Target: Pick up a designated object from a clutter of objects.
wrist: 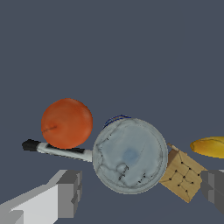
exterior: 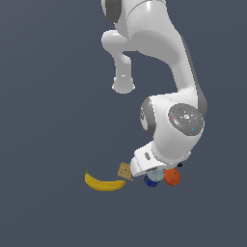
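Observation:
The designated object, a small dark-blue can (exterior: 152, 180) with a pale silvery lid (wrist: 130, 155), stands upright between the orange-red ball (exterior: 172, 177) (wrist: 66, 123) and the tan square cracker (exterior: 125, 171) (wrist: 183, 174). My gripper (wrist: 140, 192) hangs open straight above the can, one grey finger (wrist: 70, 193) on each side of the lid, neither touching it. In the exterior view the wrist hides the fingers but only the top edge of the can. The yellow banana (exterior: 103, 183) (wrist: 209, 146) lies beyond the cracker. A thin black-and-silver tool (wrist: 57, 149) lies against the ball and runs under the can's edge.
The clutter sits tightly packed on a plain dark grey-blue floor (exterior: 48, 120). The white arm (exterior: 159, 58) rises over it towards the top of the exterior view.

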### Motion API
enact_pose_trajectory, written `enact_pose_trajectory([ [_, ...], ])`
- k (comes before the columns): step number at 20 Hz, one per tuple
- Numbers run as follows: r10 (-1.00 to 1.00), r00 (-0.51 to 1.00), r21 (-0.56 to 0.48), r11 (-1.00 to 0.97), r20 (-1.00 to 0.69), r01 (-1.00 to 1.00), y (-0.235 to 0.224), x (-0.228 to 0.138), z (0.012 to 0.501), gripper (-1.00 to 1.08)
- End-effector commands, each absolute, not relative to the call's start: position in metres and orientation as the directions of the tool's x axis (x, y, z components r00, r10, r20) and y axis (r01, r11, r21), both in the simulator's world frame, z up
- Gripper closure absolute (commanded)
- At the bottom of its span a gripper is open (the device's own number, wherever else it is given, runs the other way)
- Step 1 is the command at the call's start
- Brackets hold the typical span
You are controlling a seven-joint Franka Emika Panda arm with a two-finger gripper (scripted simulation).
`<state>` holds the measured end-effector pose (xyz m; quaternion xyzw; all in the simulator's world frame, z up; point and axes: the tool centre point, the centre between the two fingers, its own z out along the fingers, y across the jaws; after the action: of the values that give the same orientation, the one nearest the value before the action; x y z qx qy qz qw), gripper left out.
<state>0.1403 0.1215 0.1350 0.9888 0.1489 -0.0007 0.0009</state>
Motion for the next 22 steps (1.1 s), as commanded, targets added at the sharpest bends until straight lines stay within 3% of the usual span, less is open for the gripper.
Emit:
enact_pose_trajectory([
  [1, 0.299, 0.954, 0.001, -0.954, 0.000, 0.299, 0.124, 0.143, 0.128, -0.92],
  [22, 0.302, 0.953, 0.000, -0.953, 0.000, 0.302, 0.126, 0.143, 0.073, -0.92],
])
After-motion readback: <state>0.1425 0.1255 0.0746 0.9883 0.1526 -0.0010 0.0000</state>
